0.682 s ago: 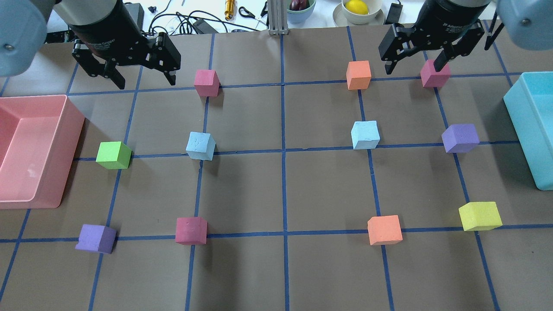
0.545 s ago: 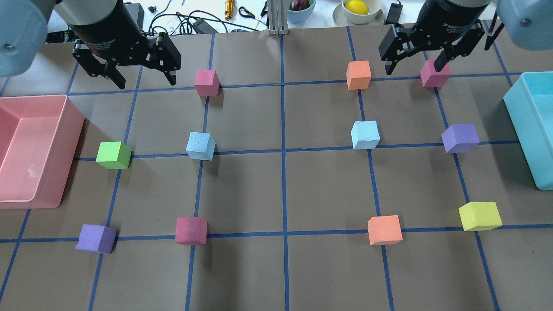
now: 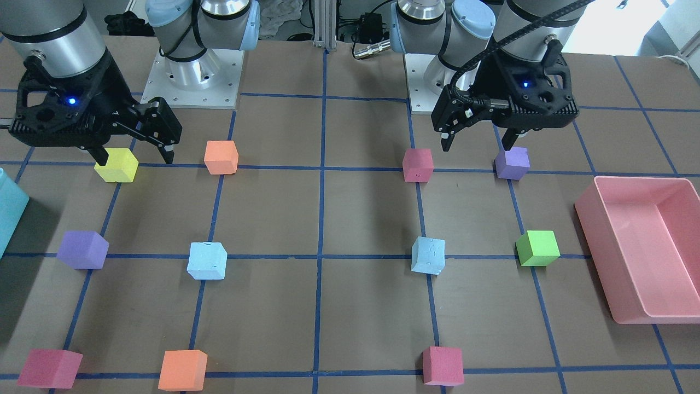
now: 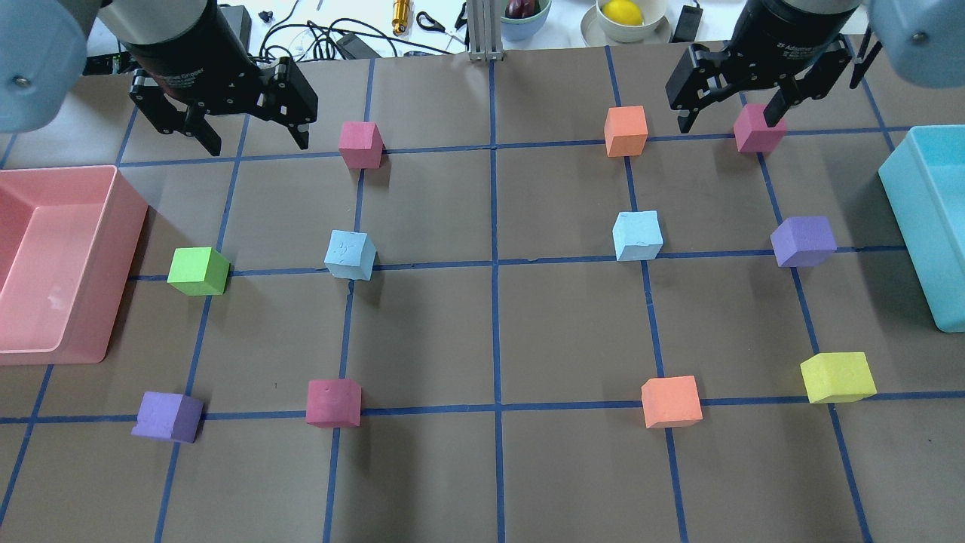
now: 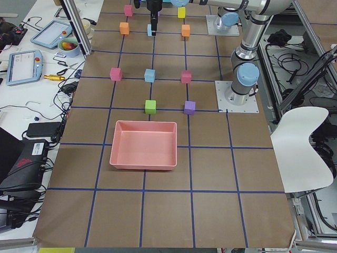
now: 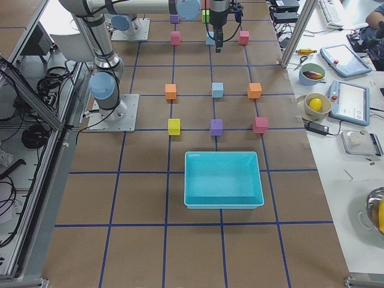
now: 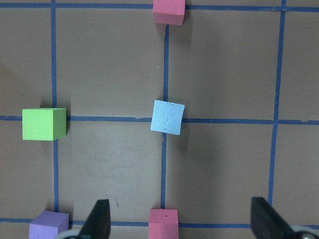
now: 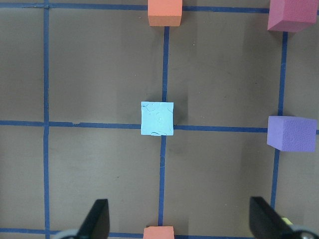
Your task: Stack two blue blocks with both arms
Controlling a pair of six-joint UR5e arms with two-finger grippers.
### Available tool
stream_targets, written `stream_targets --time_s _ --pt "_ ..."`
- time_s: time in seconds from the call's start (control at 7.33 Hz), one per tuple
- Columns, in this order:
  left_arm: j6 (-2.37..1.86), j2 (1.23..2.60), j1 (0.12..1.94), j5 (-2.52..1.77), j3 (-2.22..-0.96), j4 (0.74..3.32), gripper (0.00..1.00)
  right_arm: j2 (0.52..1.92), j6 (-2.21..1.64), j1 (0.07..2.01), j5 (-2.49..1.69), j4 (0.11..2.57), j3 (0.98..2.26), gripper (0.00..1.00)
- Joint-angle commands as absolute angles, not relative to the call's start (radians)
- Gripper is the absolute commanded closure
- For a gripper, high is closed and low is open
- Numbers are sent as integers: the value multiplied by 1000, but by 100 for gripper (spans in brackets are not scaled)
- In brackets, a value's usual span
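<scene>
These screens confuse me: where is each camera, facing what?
Front-facing: across the brown table, facing the robot; left gripper, right gripper.
Overhead: behind the robot, downward; both grippers.
Exterior left: end by the pink plastic bin; arms.
Exterior right: end by the teal plastic bin; arms.
Left wrist: down on a pale blue foam cube; fingertips.
Right wrist: same, second blue foam cube.
Overhead, front-facing share both cubes.
</scene>
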State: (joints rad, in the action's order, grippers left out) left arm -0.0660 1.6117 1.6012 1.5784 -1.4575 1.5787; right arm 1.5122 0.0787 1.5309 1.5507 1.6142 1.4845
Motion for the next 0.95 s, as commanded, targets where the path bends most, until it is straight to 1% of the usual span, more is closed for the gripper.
stream_targets --time_s 0.0,0.41,0.68,0.82 --pt "-63 1603 1601 1581 -1473 1580 0 1511 78 1531 1546 1614 1489 0" --pt "-64 1609 1601 1580 -1479 1582 0 1502 80 1531 1548 1621 1485 0" --pt "-58 1606 1598 1571 -1506 1578 0 1485 77 1535 1545 1621 1494 0" --pt "-81 1621 1606 1574 -1534 1577 0 1377 71 1542 1546 1627 1496 0"
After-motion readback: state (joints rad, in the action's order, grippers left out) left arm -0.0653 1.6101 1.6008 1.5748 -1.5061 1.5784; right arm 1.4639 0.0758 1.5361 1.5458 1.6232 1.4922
